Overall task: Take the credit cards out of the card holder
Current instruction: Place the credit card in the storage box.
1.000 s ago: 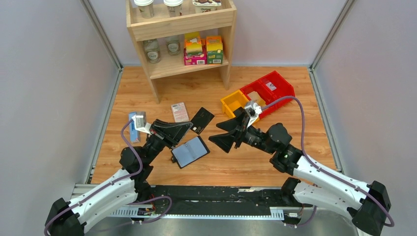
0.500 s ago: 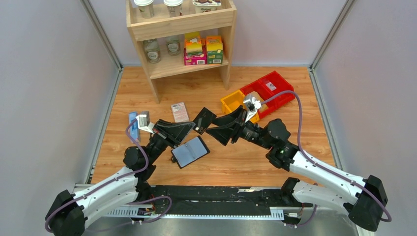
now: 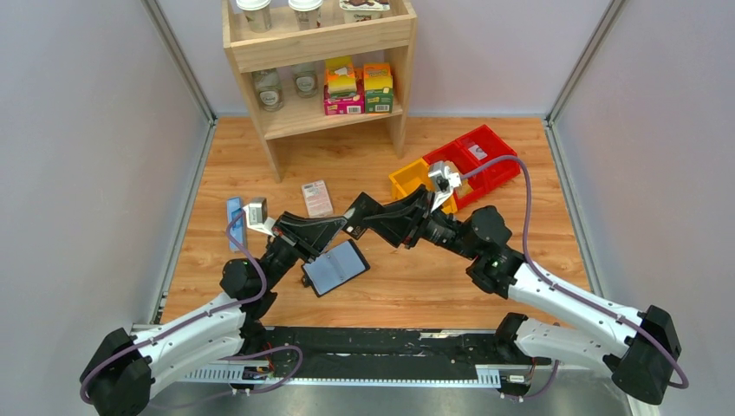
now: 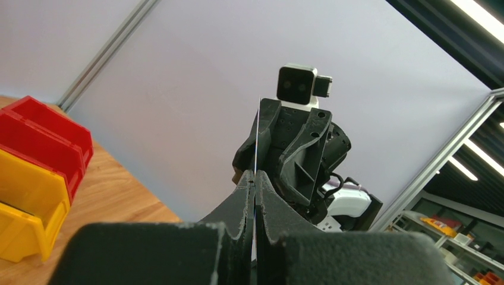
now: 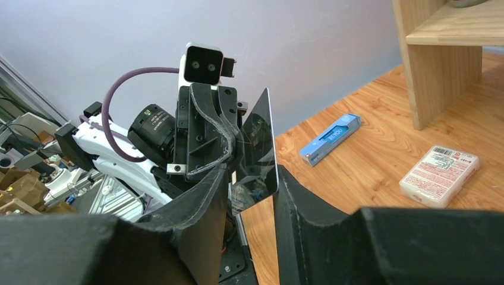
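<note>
Just beyond the open card holder (image 3: 335, 267), the left pincer (image 4: 254, 178) pinches a dark credit card (image 5: 257, 142) on edge while the right pincer (image 5: 252, 178) stands spread around it.

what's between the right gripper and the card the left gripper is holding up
Nothing visible. The credit card, pinched by the left gripper, stands in the gap between the right gripper's open jaws.

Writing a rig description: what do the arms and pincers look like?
The left arm and right arm: white shells, black joints, a purple cable along each. The left pincer and right pincer: black, wedge-shaped, with a white camera block behind.
</note>
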`<action>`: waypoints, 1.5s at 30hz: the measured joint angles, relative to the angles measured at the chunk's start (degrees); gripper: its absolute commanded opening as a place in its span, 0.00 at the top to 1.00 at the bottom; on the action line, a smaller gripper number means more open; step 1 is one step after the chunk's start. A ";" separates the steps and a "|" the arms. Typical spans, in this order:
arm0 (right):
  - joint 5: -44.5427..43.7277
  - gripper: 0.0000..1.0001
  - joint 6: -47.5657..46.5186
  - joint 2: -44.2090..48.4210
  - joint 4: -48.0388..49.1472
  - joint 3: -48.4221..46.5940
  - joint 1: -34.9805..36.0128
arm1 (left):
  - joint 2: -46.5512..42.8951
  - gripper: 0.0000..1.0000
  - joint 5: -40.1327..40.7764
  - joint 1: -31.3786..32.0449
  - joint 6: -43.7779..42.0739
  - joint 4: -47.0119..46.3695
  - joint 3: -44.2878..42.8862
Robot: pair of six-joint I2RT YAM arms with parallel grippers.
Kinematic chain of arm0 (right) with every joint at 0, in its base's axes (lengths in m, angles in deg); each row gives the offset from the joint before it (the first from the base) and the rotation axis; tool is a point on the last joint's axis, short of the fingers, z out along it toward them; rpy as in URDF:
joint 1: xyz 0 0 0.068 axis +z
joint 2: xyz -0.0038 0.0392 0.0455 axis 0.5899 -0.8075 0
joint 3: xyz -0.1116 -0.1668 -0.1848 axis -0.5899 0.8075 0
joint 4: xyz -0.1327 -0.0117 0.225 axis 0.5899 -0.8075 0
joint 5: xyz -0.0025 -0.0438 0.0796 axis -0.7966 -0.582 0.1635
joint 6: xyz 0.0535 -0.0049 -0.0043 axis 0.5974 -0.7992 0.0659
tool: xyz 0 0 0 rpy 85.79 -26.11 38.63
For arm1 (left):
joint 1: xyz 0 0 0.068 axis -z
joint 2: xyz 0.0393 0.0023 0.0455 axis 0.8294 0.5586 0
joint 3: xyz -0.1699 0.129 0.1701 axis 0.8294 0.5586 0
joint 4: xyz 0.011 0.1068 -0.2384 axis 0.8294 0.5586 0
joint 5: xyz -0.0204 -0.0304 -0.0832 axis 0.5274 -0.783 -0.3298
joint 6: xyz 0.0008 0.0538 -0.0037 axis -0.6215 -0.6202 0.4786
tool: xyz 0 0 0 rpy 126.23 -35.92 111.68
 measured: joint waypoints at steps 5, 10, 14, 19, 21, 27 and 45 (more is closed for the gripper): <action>0.02 0.86 0.04 -0.81 0.13 -0.22 0.00 | 0.09 1.00 0.00 0.13 0.17 -0.37 0.00; 0.57 1.00 0.44 -1.07 0.15 -0.50 0.11 | 0.09 0.86 0.83 0.22 0.22 -0.48 0.52; 0.31 1.00 -0.39 -0.90 -1.64 -0.72 0.11 | -2.62 0.60 2.95 0.26 -0.22 1.49 2.19; -3.45 1.00 -3.96 -0.07 -8.41 -2.78 -2.97 | -14.97 0.48 8.59 0.26 -3.78 19.50 1.64; -5.44 1.00 -5.55 0.02 -11.54 -3.91 -5.05 | -20.20 0.42 11.74 0.26 -5.68 30.23 -0.74; -11.65 1.00 -9.07 -1.75 -21.29 -7.96 -15.52 | -30.10 0.33 21.92 0.26 -9.55 57.99 -9.20; -16.11 1.00 -11.28 -26.75 -30.88 -12.13 -29.99 | -29.16 0.31 33.22 0.26 -12.24 101.13 -20.70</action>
